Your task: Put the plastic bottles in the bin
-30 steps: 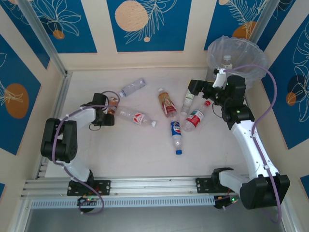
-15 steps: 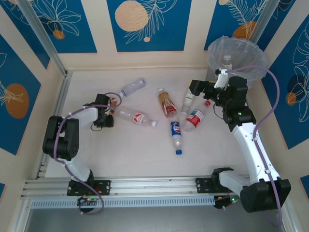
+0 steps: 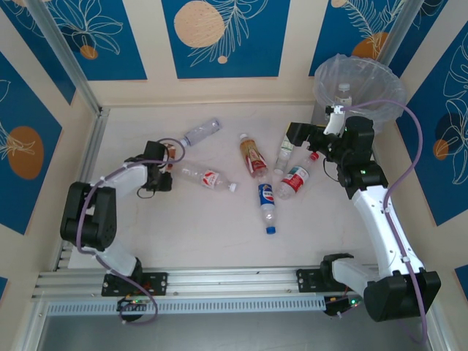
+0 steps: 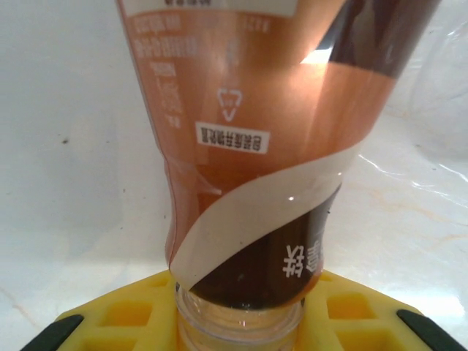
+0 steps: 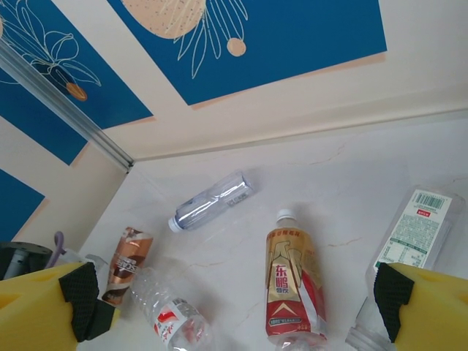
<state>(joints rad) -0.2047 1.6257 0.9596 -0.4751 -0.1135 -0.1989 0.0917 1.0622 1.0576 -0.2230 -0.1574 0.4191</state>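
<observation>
Gripping the brown-label bottle point(image 4: 248, 146) at its neck end, the left pincer point(image 3: 162, 162) is closed tight on it, the yellow fingers point(image 4: 117, 316) flanking the neck in the left wrist view. From overhead that bottle sits at the left of the tabletop point(image 3: 183, 227), just beside the clear bottle with a red-and-white label point(image 3: 207, 177), which lies slanted toward the middle. Farther back lies a clear bottle with a grey-blue label point(image 3: 199, 132), its cap close to the brown-label bottle's far end.

The right pincer point(image 3: 292, 136) is spread wide with nothing between its fingers; it hangs over the right-hand cluster, above the far end of the green-and-white bottle point(image 3: 285, 155). Just beside that bottle lies the red-capped bottle point(image 3: 296, 178) with a red-and-white label, and left of them the orange-and-red-label bottle point(image 3: 253, 156) with its white cap pointing to the far wall. The blue Pepsi bottle point(image 3: 267, 203) lies nearest the arms, blue cap toward them, its base near the red-capped one.

The bin point(image 3: 322, 77), lined with a crinkly clear bag, stands at the far right corner of the tabletop, just behind the right arm's wrist. One clear bottle with a white cap point(image 3: 343, 93) is already inside it, upright or nearly so. The other bottles lie on their sides on the tabletop, outside the bin.
</observation>
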